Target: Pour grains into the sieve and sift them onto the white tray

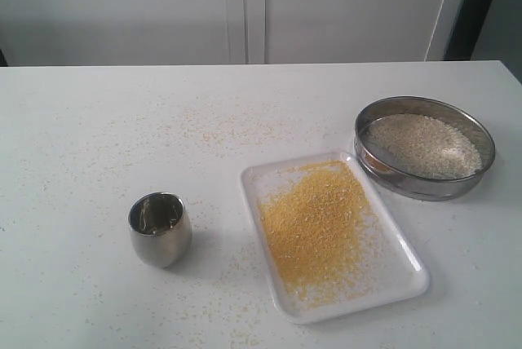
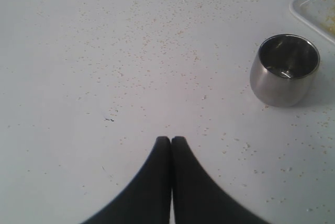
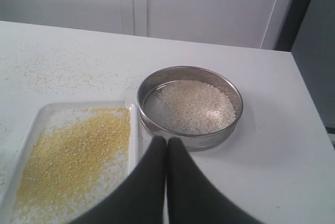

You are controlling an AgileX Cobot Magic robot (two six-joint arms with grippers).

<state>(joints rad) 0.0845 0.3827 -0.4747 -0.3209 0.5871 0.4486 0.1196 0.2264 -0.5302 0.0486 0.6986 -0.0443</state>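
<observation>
The steel sieve (image 1: 424, 147) (image 3: 190, 106) rests on the table at the right, with pale whitish grains (image 1: 424, 145) (image 3: 196, 106) on its mesh. Just left of it lies the white tray (image 1: 408, 271) (image 3: 49, 113), spread with fine yellow meal (image 1: 314, 227) (image 3: 73, 153). A small steel cup (image 1: 160, 228) (image 2: 284, 69) stands upright and empty at the left. My left gripper (image 2: 171, 139) is shut on nothing, apart from the cup. My right gripper (image 3: 167, 141) is shut on nothing, in front of the sieve's near rim. Neither gripper shows in the exterior view.
Sparse yellow crumbs (image 1: 220, 130) are scattered over the white table (image 1: 73, 153). A white wall with panel seams (image 1: 245, 6) stands behind the table's far edge. The table's right edge (image 3: 314, 124) runs just beyond the sieve.
</observation>
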